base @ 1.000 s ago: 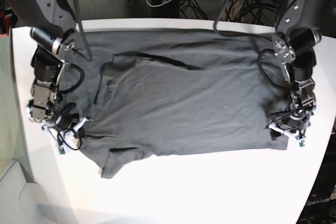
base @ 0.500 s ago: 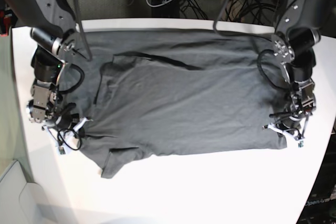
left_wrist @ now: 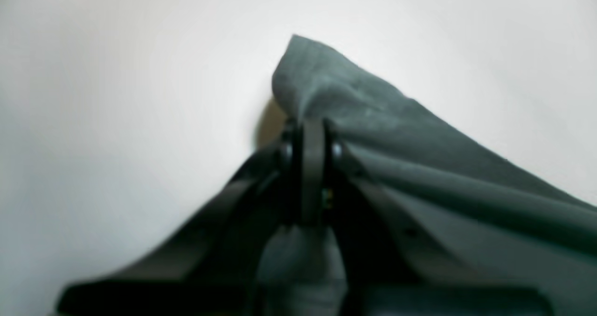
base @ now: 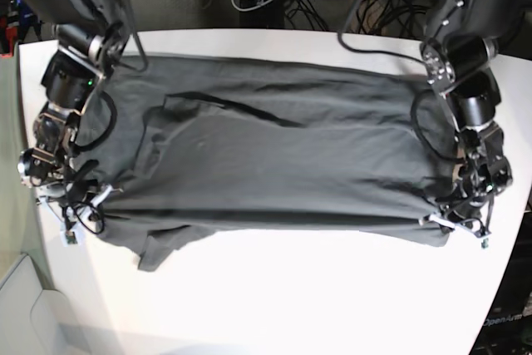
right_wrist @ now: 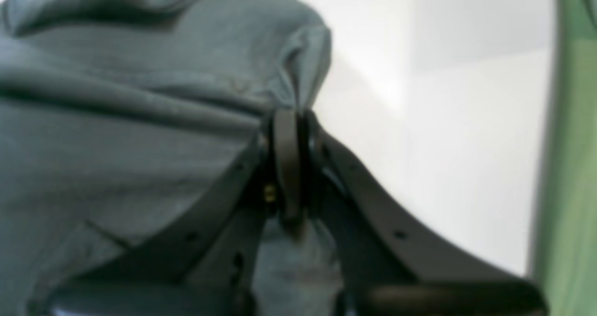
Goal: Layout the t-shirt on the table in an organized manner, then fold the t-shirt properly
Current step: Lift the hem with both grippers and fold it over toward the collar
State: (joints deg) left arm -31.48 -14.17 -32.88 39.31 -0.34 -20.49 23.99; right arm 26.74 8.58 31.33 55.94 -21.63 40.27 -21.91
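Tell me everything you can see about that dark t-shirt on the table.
The t-shirt is plain charcoal grey, thin soft fabric, no print. It lies spread sideways across the white table, wrinkled, with one short sleeve poking out at the near left. The near edge is stretched taut between two pinch points: the right hand grips one side and the left hand grips a corner, both shut on the cloth.

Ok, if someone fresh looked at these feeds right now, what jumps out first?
The dark t-shirt stretched taut across the white table, near edge lifted into a straight line. The left gripper is shut on the corner at the base view's right, the right gripper shut on the shirt's opposite side.
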